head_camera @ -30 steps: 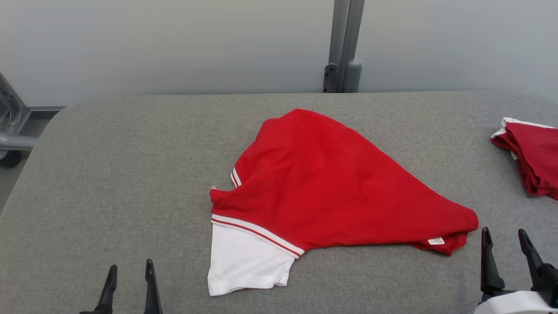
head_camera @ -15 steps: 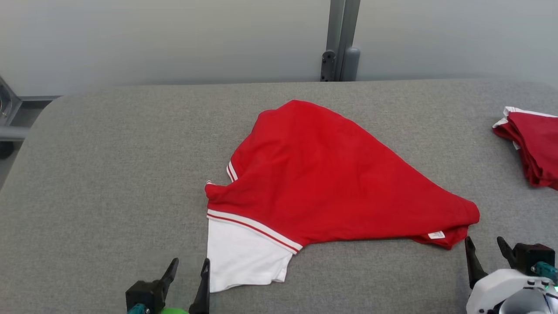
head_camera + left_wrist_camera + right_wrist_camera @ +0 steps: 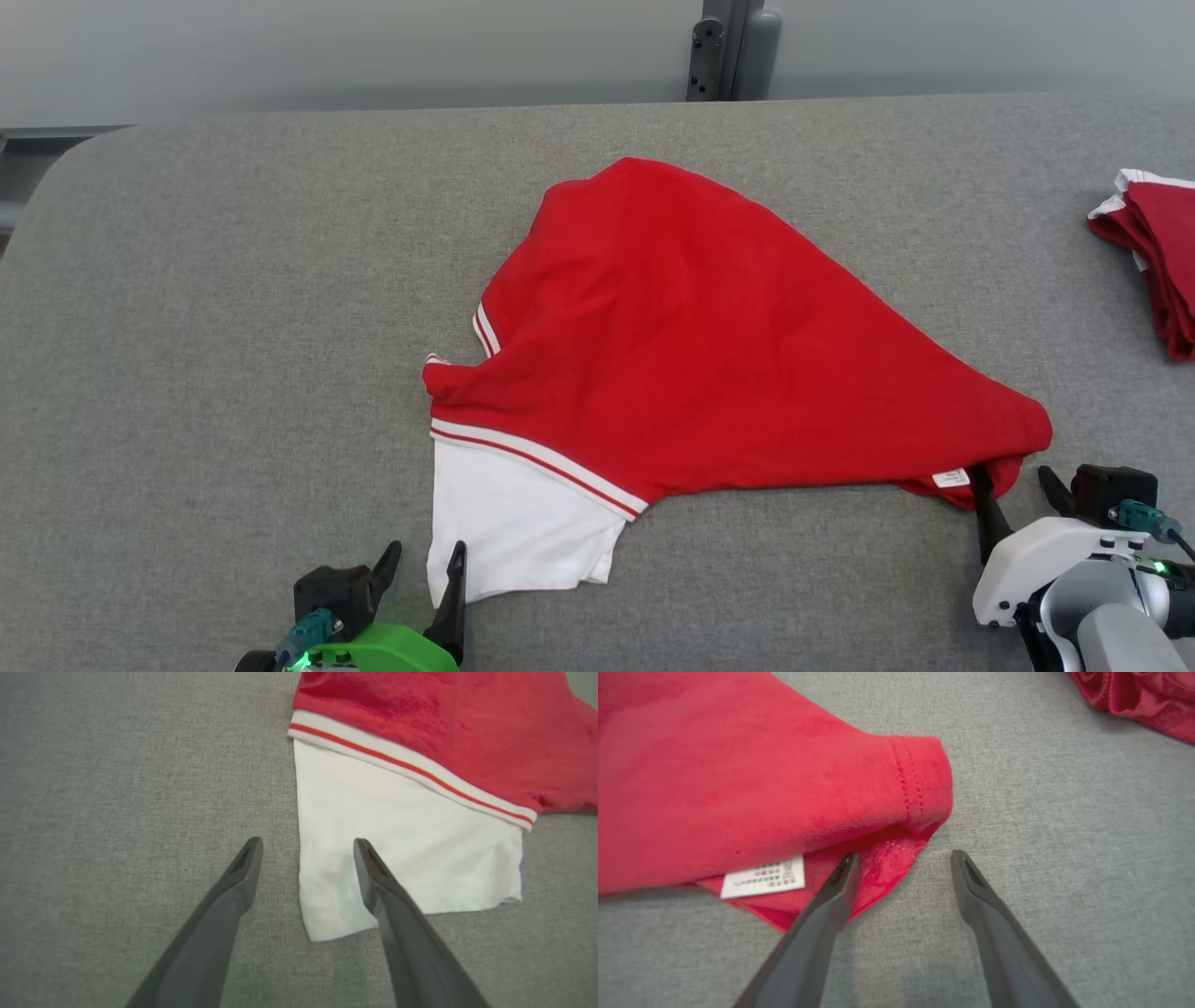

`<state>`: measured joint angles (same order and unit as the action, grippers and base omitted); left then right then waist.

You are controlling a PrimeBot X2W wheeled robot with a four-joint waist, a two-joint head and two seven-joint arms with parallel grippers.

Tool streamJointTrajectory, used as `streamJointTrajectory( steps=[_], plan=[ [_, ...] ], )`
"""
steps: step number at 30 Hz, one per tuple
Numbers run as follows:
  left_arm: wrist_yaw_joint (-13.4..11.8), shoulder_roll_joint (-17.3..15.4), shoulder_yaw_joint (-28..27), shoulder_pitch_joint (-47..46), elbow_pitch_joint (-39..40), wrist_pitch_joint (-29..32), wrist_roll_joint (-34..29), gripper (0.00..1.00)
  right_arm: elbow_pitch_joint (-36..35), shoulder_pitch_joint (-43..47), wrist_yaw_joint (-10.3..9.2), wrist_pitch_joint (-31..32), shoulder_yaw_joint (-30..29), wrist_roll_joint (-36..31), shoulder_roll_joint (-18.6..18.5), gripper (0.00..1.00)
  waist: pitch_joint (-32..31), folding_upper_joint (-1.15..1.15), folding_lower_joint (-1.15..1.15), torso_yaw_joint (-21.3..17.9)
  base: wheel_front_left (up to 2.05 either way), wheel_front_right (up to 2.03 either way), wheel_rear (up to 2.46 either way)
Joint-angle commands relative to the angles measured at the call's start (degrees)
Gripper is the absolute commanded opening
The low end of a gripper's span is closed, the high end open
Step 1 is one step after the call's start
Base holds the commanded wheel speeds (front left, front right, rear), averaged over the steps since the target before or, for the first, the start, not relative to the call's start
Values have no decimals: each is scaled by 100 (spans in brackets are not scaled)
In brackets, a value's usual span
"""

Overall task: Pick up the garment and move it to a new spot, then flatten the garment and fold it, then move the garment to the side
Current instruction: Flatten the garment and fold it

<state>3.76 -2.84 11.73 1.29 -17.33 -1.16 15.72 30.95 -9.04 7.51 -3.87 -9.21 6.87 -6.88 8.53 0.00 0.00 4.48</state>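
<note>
Wide open and empty, the left gripper (image 3: 422, 567) bracketed the red jersey's (image 3: 700, 345) white sleeve (image 3: 513, 532) edge, the right gripper (image 3: 1013, 485) sat at its hem corner (image 3: 920, 788), apparently poised to lift both ends.

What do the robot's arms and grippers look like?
Each has two long, dark, tapering fingers and a teal connector. The left gripper sits on a green shell; the right gripper on a white shell with a grey forearm and dark cable.

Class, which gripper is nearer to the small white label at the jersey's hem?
Right. The right gripper sits beside the label at the hem corner; the left gripper is across the jersey, by its white sleeve.
</note>
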Motion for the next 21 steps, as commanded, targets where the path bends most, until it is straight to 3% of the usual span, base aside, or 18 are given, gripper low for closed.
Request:
streamJointTrajectory(
  steps=[1,21],
  plan=[
    [-6,-11,25,-95,-41,-5,96,100,81,-97,-5,-45,-11,-17,-18,100,62,0,0,23,0,0,0],
    [-90,-12,270,-167,-323,6,358,100,455,46,-1,-173,358,267,31,100,113,0,0,18,0,0,0]
  ],
)
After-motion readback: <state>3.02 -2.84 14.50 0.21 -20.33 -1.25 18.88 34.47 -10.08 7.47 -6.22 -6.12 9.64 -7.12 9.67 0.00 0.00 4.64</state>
